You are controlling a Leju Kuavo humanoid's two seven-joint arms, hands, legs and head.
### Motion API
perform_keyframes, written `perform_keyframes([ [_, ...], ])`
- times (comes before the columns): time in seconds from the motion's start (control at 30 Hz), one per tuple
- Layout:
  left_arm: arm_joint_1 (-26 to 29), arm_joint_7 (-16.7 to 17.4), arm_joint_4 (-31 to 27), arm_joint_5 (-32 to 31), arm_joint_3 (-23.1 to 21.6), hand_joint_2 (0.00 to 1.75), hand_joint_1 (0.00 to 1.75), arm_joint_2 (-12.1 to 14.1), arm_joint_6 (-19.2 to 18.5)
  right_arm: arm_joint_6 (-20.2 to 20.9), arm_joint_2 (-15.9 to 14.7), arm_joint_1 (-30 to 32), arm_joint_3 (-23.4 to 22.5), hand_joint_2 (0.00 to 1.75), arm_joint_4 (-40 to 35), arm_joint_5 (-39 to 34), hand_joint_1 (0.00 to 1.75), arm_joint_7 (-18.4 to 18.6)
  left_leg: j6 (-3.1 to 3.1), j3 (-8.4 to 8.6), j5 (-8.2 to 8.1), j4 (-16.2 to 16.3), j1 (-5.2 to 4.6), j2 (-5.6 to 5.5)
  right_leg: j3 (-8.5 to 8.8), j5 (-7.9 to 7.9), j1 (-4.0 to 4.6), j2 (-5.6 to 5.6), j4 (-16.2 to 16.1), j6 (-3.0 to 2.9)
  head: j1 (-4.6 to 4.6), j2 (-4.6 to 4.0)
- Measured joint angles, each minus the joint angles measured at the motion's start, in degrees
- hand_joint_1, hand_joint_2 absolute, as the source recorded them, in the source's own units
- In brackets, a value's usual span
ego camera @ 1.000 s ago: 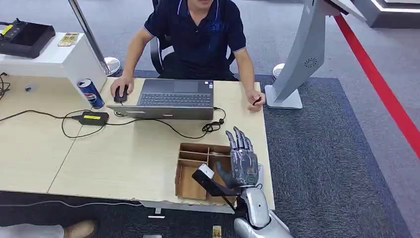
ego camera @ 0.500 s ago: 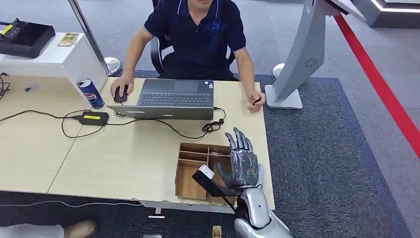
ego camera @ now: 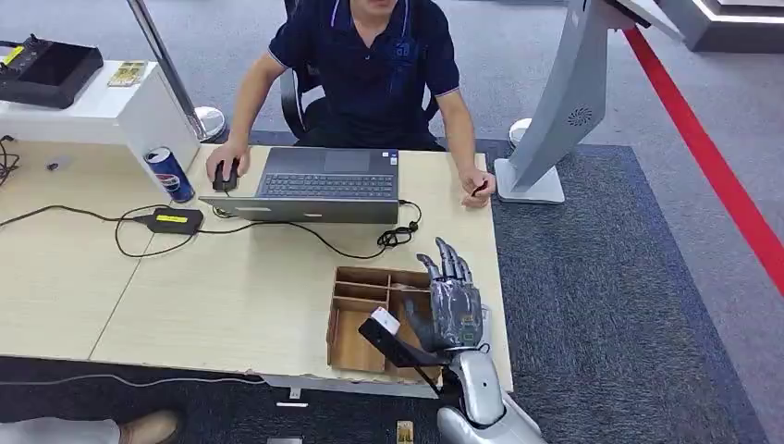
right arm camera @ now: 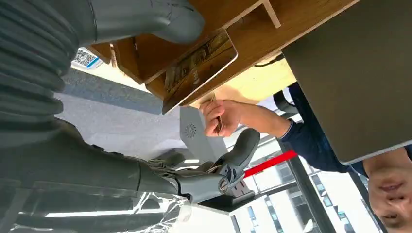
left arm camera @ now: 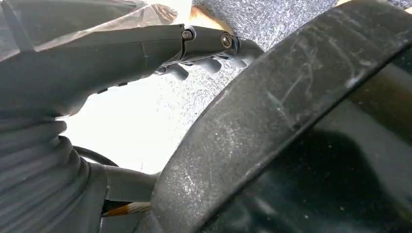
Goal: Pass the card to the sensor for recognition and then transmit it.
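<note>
Across the floor, grey carpet (ego camera: 592, 305) with a red stripe (ego camera: 712, 166) running along the far right. On it, a pale wooden table (ego camera: 231, 296) taking up the left and middle of the head view. Behind the table, a seated person (ego camera: 370, 65) in a dark blue shirt, one hand on a mouse (ego camera: 225, 176), the other resting at the table's right edge and pinching something small and dark, too small to name. Just right of the table, a tilted grey stand (ego camera: 564, 102) on a flat foot.

In front of the person, an open laptop (ego camera: 324, 185). Near the table's front right corner, a shallow wooden box (ego camera: 356, 342) split into compartments.

Over the box's right side, the right hand (ego camera: 453, 301), fingers (ego camera: 448, 264) partly bent and pointing away from the robot, thumb (right arm camera: 160, 19) spread to the side, gripping nothing.

In the left wrist view, the left hand (left arm camera: 145, 48) over the carpet, fingertips bent a little; open and holding nothing.

On the table's left part, a blue soda can (ego camera: 169, 173) upright, and near it a black charger (ego camera: 171, 220) with a cable trailing to the laptop.

Seen from the right wrist, the card (right arm camera: 199, 68) inside the box, leaning tilted at a compartment's edge, just beside the thumb but apart from it.
</note>
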Motion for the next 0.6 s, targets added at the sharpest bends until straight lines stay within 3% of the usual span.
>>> perform_keyframes([
  [0.43, -0.02, 0.0, 0.0, -0.02, -0.17, 1.75, 0.0, 0.0, -0.02, -0.04, 0.11, -0.02, -0.26, 1.75, 0.48, 0.0, 0.59, -0.02, 0.0, 0.0, 0.0, 0.0, 0.0, 0.0, 0.0, 0.0, 0.0, 0.0, 0.0, 0.0, 0.0, 0.0],
  [0.5, -0.02, 0.0, 0.0, 0.0, -0.17, 1.75, 0.0, 0.0, -0.02, -0.04, 0.11, -0.02, -0.28, 1.75, 0.48, -0.02, 0.7, 0.0, 0.0, 0.0, 0.0, 0.0, 0.0, 0.0, 0.0, 0.0, 0.0, 0.0, 0.0, 0.0, 0.0, 0.0],
  [0.6, -0.02, 0.0, 0.0, 0.0, -0.17, 1.75, 0.0, 0.0, -0.02, -0.04, 0.11, -0.02, -0.31, 1.75, 0.48, -0.09, 0.66, 0.0, 0.0, 0.0, 0.0, 0.0, 0.0, 0.0, 0.0, 0.0, 0.0, 0.0, 0.0, 0.0, 0.0, 0.0],
])
